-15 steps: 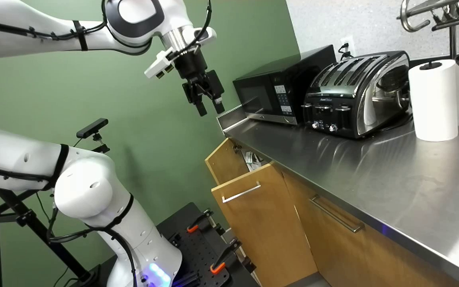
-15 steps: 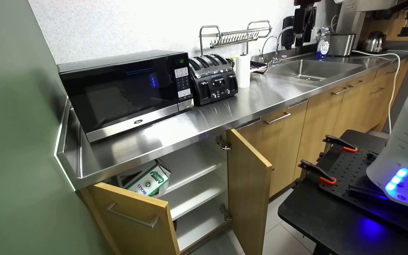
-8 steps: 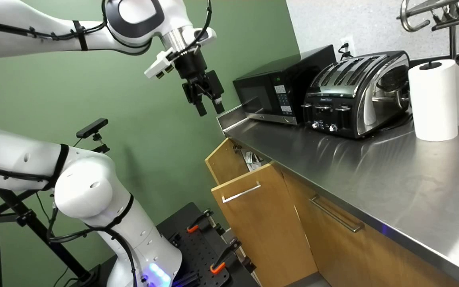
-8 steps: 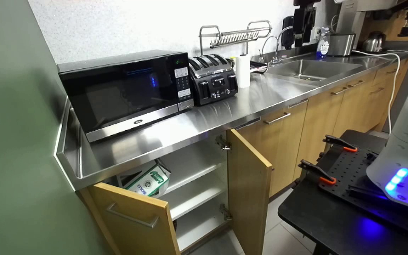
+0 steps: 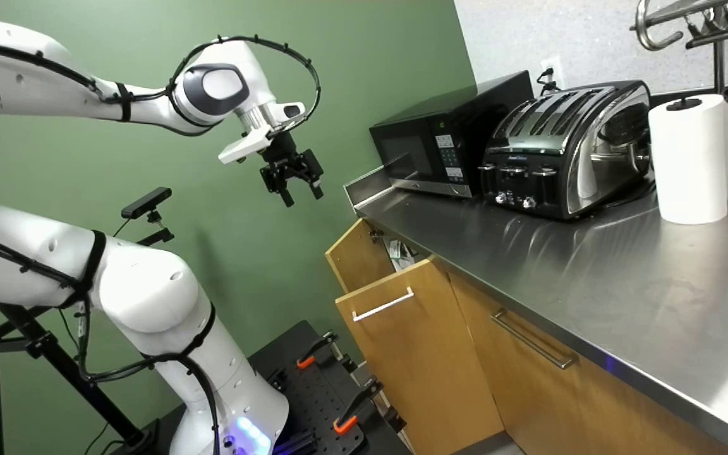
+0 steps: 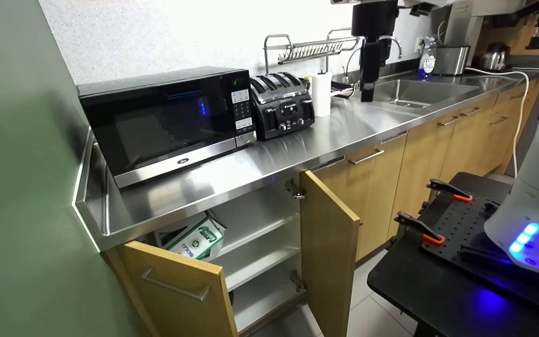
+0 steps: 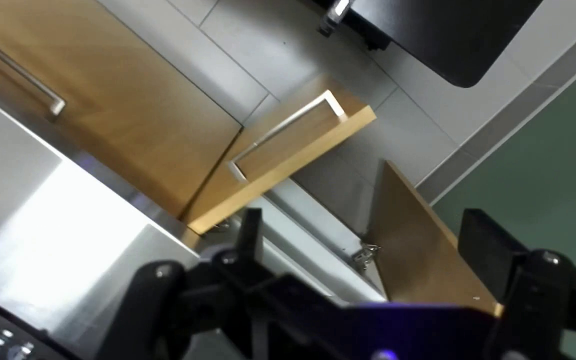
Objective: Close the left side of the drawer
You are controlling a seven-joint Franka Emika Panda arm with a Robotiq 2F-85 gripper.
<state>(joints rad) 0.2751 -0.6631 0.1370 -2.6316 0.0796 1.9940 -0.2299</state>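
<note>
Your gripper (image 5: 303,195) has moved lower in both exterior views since half a second ago; fingers (image 7: 485,252) spread wide. Left door (image 6: 190,309), the one you're to close, stands open below the counter (image 6: 288,152), beside the green wall (image 6: 17,234), well apart from your gripper. Right door (image 6: 326,252) stands open too; box (image 6: 201,239) visible in the cabinet (image 6: 258,213).

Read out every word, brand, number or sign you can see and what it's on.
"SOLO": blue letters on the white-and-green box.
Too small or blurred to read:
the box's green script
the badge, display and keypad on the microwave
the lettering on the toaster
the label on the spray bottle
</note>
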